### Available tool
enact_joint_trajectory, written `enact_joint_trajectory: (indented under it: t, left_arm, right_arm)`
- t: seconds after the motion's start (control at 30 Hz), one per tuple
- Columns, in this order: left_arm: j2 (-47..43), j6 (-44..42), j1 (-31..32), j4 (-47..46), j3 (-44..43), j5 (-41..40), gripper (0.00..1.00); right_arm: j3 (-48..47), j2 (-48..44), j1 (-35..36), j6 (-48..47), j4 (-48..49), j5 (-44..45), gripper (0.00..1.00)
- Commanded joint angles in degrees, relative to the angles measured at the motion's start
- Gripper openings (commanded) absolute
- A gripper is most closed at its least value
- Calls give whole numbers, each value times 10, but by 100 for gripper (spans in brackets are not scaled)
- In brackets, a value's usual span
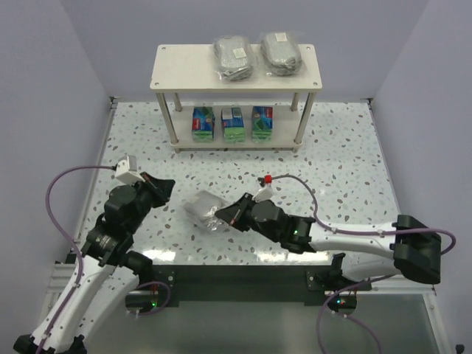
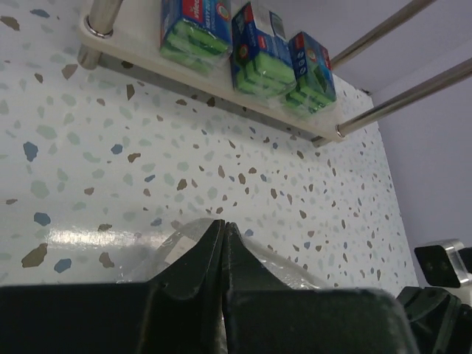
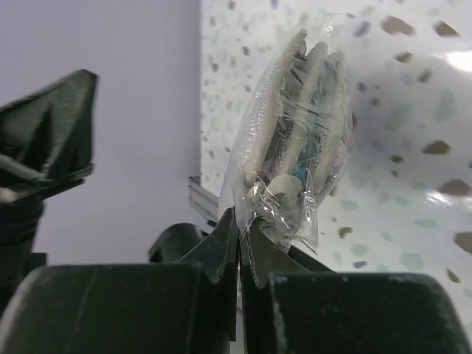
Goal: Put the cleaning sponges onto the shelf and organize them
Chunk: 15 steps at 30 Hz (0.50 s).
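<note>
The cream two-tier shelf stands at the back. Two grey wrapped sponge bundles lie on its top tier. Three green-and-blue sponge packs stand side by side on the lower tier, also in the left wrist view. The third grey wrapped bundle is near the table's front middle. My right gripper is shut on the edge of its plastic wrap. My left gripper is shut and empty, just left of that bundle.
A speckled white table lies between purple walls. The shelf's round legs stand on it. A red-capped cable end sits on the right arm near the table's middle. The table's front edge carries both arm bases.
</note>
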State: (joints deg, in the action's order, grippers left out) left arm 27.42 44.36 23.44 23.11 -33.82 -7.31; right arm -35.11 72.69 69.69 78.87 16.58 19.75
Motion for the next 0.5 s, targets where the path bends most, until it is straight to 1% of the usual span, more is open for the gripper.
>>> enact_joint_trajectory:
  t: [0.0, 0.07, 0.1, 0.2, 0.23, 0.3, 0.33, 0.37, 0.4, 0.47]
  left_arm:
    - [-21, -5, 2, 57, -42, -56, 4]
    - [-30, -4, 2, 68, -54, -70, 4]
    - [-39, -3, 2, 74, -54, -78, 4]
    - [-50, 1, 2, 83, -52, -87, 4]
    - [-51, 2, 2, 86, -50, -87, 4]
    - [-54, 6, 2, 91, -49, -86, 4]
    - [-54, 6, 2, 92, -48, -85, 4]
    - [-55, 6, 2, 93, -48, -84, 3]
    - [-56, 6, 2, 95, -48, -84, 3]
    - [-57, 5, 2, 96, -48, -82, 2]
  right_arm:
    - [-79, -51, -14, -81, -34, -5, 0]
    - [-129, -64, -32, -119, -51, -13, 0]
    - [-170, -64, -44, -132, -60, -22, 0]
    - [-242, -51, -68, -187, -88, -31, 0]
    - [-289, -46, -75, -209, -95, -33, 0]
    - [-338, -21, -94, -231, -97, -42, 0]
    - [-389, -9, -97, -250, -104, -45, 0]
    - [-415, 15, -101, -260, -108, -45, 0]
    - [-463, 30, -110, -264, -113, -47, 0]
    - [-506, 56, -118, -275, -113, -47, 0]
